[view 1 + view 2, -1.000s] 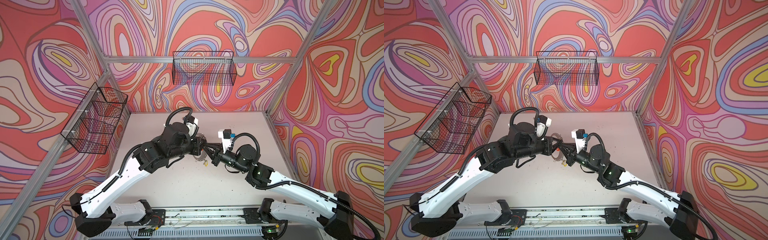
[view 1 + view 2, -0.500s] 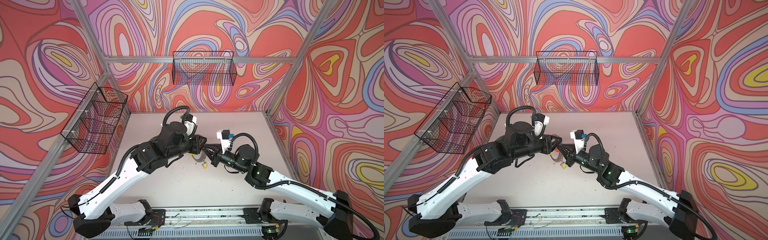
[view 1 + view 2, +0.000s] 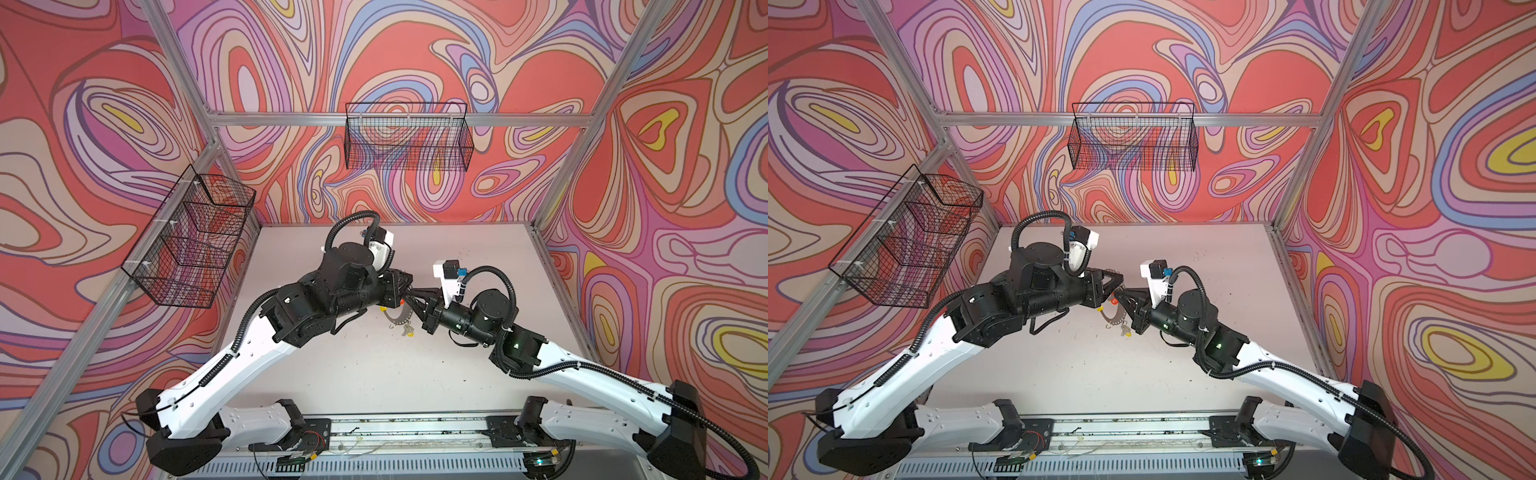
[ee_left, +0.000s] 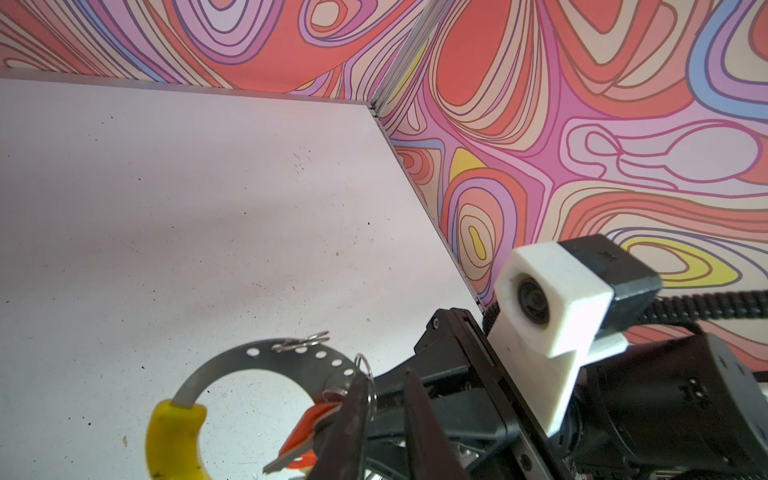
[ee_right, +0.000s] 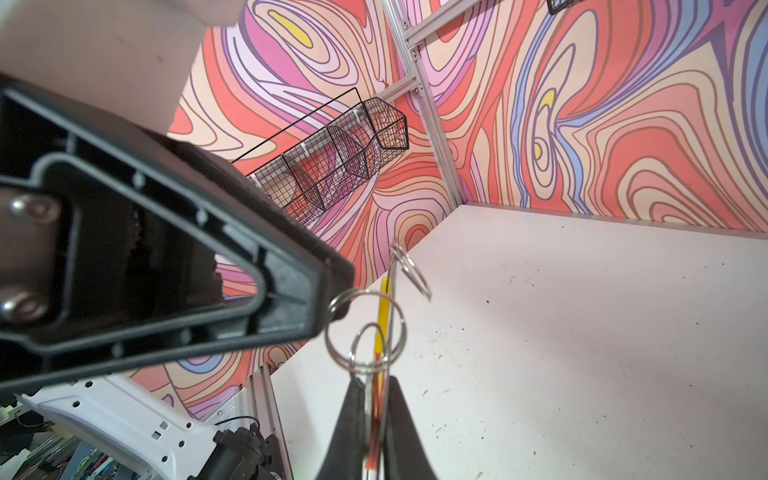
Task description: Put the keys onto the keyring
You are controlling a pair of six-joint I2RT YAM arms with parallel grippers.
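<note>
The keyring [image 4: 266, 357] is a flat grey ring with holes, a yellow arc [image 4: 174, 440] and wire split rings [image 4: 301, 341]. It is held on edge above the table. My right gripper [image 5: 376, 380] is shut on its rim, with the red-tagged key [image 4: 307, 428] beside the fingers. My left gripper [image 4: 385, 376] meets it tip to tip, jaws a narrow gap apart. One split ring [image 5: 365, 328] rests against a left fingertip [image 5: 332, 291]. In both top views a yellow-tagged key [image 3: 409, 330] [image 3: 1125, 331] sits at the keyring's [image 3: 397, 322] lower rim; whether it is attached I cannot tell.
Both arms meet over the middle of the pale table [image 3: 374, 374]. A black wire basket [image 3: 409, 141] hangs on the back wall and another wire basket [image 3: 191, 241] on the left wall. Aluminium frame posts stand at the table's corners.
The left arm has barely moved and its jaws have opened a little. Both grippers stay together at the keyring. The right arm has barely moved.
</note>
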